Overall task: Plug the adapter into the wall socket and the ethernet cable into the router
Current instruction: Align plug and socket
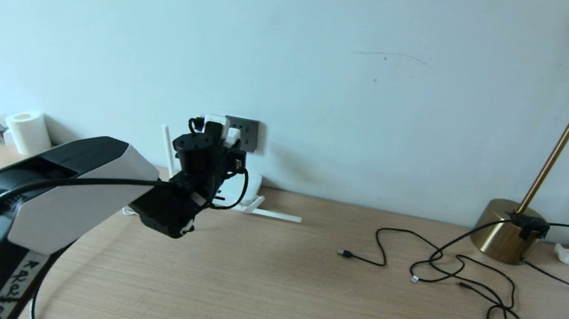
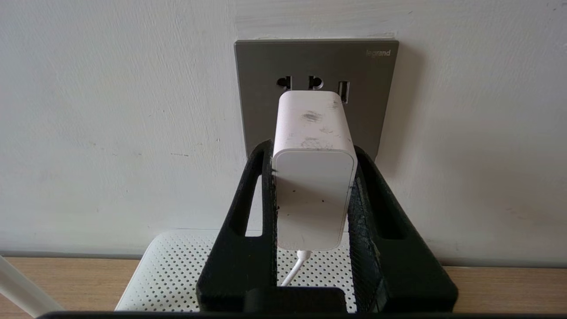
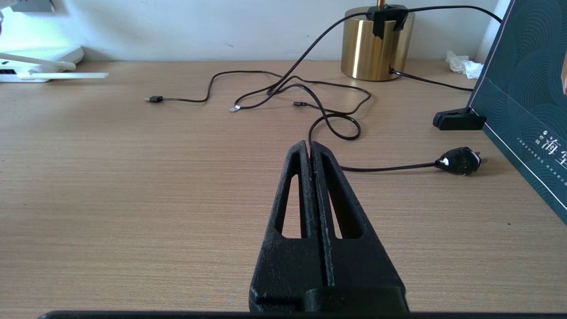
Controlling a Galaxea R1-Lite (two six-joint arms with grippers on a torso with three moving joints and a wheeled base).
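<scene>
Left end effector gripping adapter, pressing it into wall socket directly ahead; next: push home, release.

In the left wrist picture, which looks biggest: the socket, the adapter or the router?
1. Socket and adapter look about alike, and the adapter is nearer the camera, so I won't rank them.
2. Router: smallest showing, partly hidden behind the left gripper.

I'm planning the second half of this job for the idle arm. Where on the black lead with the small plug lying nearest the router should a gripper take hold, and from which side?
Grip the black lead just behind its small plug, coming down from above with one finger on each side. It lies flat on the desk with bare wood around it and the plug pointing toward the router. The right gripper, shut and empty, sits nearer than the left gripper, which holds the adapter.
</scene>
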